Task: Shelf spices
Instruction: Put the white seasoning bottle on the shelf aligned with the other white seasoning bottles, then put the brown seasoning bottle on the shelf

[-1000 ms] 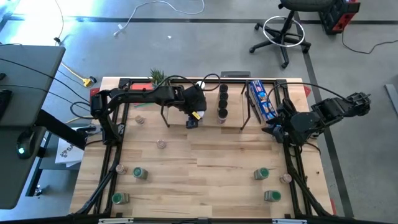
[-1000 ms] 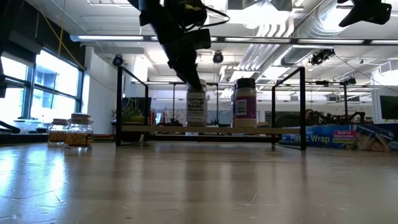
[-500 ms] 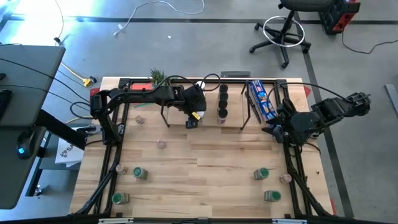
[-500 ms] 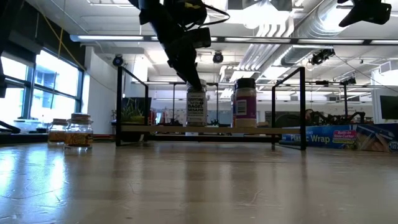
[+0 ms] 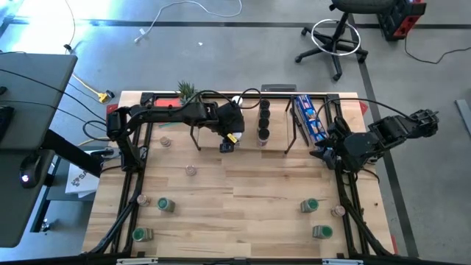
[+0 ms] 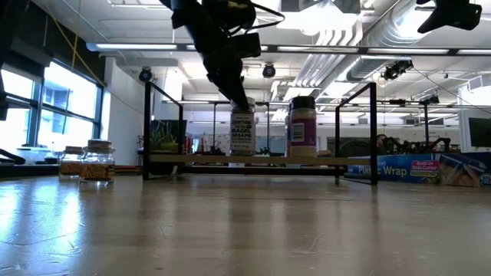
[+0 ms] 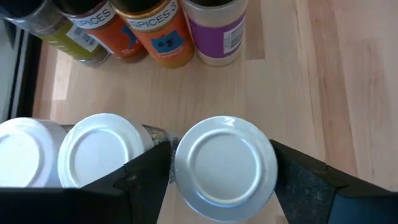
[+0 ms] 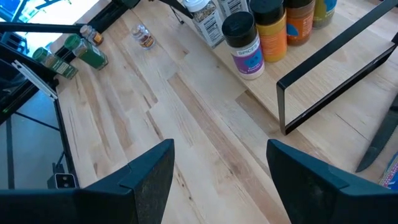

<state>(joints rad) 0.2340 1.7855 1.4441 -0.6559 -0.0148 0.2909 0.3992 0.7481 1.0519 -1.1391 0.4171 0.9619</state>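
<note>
— Where is the left gripper [image 7: 221,171]?
— Over the shelf [image 5: 243,144], at the surface's [image 5: 243,199] 12 o'clock, its fingers [image 7: 140,180] flanking a white-lidded jar [image 7: 225,168]; grip or release, cannot tell.
— The right gripper [image 8: 217,168]?
— Waiting at 3 o'clock, fingers wide, empty. Loose jars [image 5: 165,205] lie toward 6.

Blue box [image 6: 418,170] cut off; labels partly readable

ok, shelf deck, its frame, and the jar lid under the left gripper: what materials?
Shelf deck: light wood by its visible grain, matte. Frame: thin black bar, probably painted metal. Lid: smooth white with a soft sheen, likely plastic, between the fingers of the left gripper.
</note>
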